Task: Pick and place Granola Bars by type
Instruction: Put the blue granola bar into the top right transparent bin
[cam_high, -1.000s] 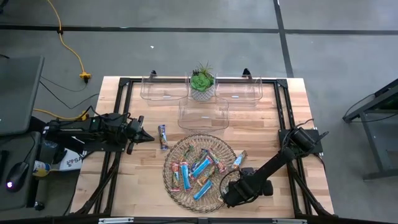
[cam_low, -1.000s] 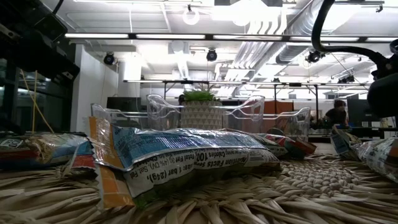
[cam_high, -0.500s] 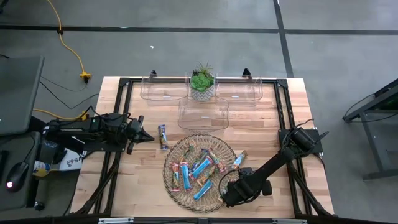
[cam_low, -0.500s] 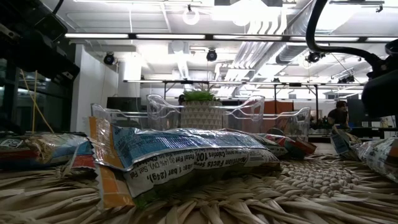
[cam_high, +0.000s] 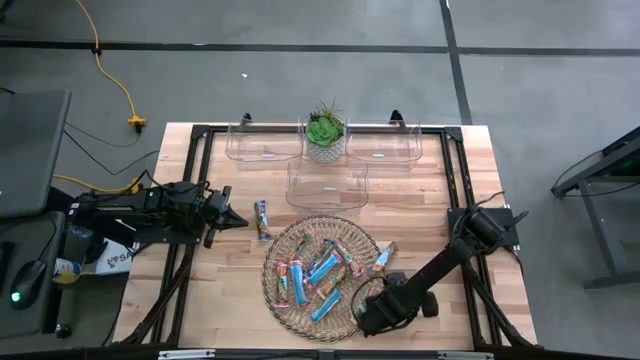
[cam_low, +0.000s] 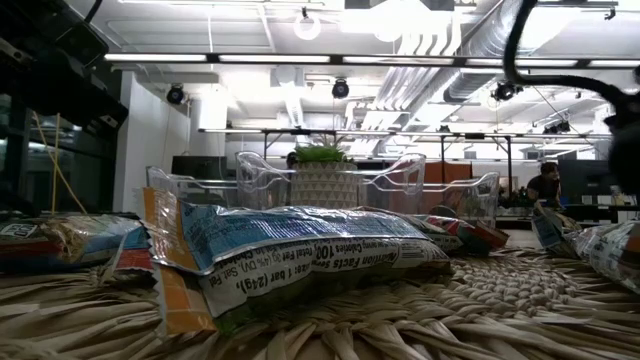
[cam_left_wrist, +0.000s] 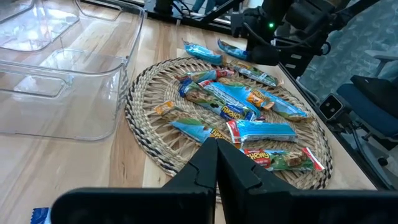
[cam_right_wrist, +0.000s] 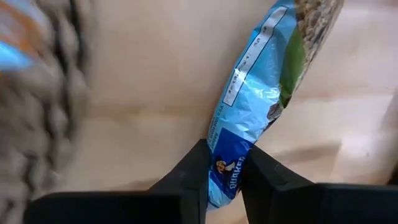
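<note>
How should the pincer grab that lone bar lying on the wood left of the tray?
Across the middle of the lone bar, pinching its long edges, coming straight down. It lies flat, so only its narrow width fits between fingers, and bare table on both sides leaves room. The left pincer is nearest.

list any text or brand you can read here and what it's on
"QUAKER" on the blue bar gripped in the right claw.
"Nutrition Facts" and "(24g)", upside down, on the blue bar nearest the low camera.
"CHEWY", roughly, on a blue bar in the tray; its smaller print is blurred.
Other wrappers: too small to read.
</note>
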